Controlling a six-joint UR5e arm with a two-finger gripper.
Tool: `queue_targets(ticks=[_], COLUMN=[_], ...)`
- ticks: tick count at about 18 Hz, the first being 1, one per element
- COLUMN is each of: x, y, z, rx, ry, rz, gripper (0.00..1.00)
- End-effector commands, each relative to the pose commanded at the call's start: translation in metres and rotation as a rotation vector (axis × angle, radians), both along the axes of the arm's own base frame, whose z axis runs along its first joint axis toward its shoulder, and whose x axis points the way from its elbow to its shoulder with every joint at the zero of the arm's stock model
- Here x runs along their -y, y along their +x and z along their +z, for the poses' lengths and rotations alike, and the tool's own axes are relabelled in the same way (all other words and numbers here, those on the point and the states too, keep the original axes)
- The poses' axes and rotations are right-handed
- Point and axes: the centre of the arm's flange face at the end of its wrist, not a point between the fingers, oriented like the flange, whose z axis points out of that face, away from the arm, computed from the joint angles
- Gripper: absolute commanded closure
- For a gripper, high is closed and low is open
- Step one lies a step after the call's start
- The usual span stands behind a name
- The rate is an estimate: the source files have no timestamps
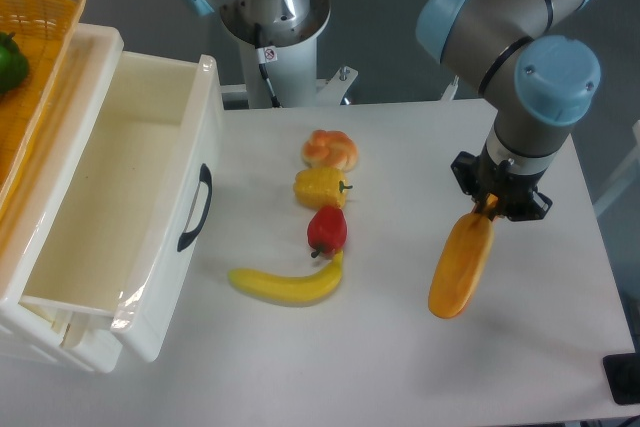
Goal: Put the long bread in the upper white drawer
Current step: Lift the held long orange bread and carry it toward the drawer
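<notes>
The upper white drawer (pixel 150 277) stands pulled open, nothing visible inside. Well right of it, past the banana (pixel 285 285), my gripper (pixel 488 211) is clamped on the long bread (pixel 461 265), hanging by its top end. Carrying and lowering remain.

My gripper (pixel 487 209) hangs over the right side of the table (pixel 400 367), clamped on the upper end of the long bread (pixel 462 265), which slants down and to the left below it. Well to the left, the drawer (pixel 120 197) stands pulled open at the table's left edge, its handle (pixel 197 209) facing the middle. A basket (pixel 35 67) sits behind and left of the drawer. Between drawer and bread runs a row: the bun (pixel 331 149) farthest back, a pepper (pixel 320 187) before it, a second pepper (pixel 327 230) next, and the banana (pixel 287 284) nearest the front, touching that second pepper.
</notes>
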Motion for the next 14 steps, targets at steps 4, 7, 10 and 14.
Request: queue_targets(ticks=[4,7,10,14], x=[0.002,0.003,0.001,-0.024], y=[0.002,0.007,0.021,0.066], z=[0.012,0.026,0.042,0.061], rx=[-0.015,-0.032,-0.031,-0.010], ry=[0.012,0.025,0.042,0.052], rz=[0.001,0.001,0.005,0.072], gripper=[1.00,1.00,1.00,1.00])
